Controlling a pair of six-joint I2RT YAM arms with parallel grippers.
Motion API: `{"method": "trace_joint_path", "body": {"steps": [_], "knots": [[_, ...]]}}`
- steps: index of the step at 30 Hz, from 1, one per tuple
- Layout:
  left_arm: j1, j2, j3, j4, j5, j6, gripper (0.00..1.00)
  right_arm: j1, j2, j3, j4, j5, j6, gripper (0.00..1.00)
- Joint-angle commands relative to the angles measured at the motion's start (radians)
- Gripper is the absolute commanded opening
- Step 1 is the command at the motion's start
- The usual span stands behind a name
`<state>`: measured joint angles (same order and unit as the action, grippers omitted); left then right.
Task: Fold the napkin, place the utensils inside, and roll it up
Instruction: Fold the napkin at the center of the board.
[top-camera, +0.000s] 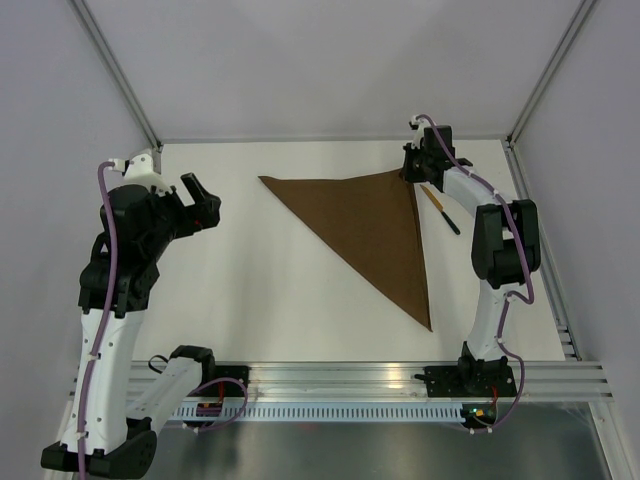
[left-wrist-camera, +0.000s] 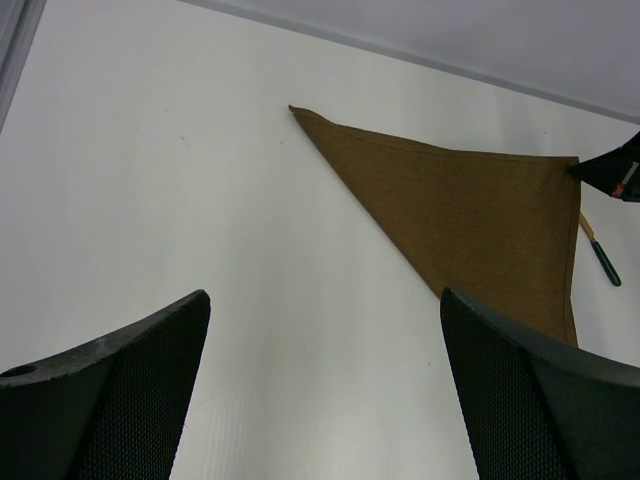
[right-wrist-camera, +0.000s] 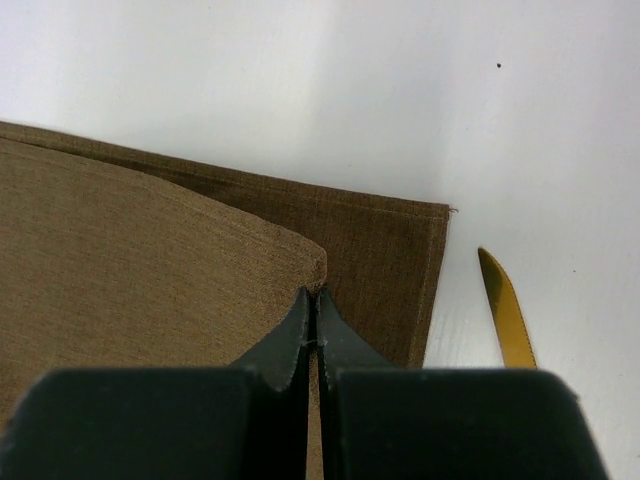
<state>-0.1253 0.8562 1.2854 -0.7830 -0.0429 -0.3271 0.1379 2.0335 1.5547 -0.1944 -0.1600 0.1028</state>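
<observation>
Right wrist shows your right gripper (right-wrist-camera: 316, 297) clamped on the napkin (right-wrist-camera: 150, 240) at its folded-over corner — drop it short and the edges mismatch; left gripper (left-wrist-camera: 322, 300) gapes empty.

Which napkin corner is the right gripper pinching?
The far right corner of the napkin, beside the knife: the right gripper is shut on its top layer. The other two corners lie untouched.

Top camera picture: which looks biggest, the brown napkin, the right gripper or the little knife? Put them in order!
1. napkin, by far the biggest.
2. right gripper, short but chunky.
3. knife, about as long as the gripper but much thinner, so it looks smallest.
</observation>
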Motion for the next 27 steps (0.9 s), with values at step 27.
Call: {"method": "trace_joint_path", "body": {"steps": [27], "knots": [[0.004,-0.006,-0.015,0.031,0.02,-0.012,1.0,-0.017,-0.044,0.053,0.024,-0.035,0.023,0.0]]}}
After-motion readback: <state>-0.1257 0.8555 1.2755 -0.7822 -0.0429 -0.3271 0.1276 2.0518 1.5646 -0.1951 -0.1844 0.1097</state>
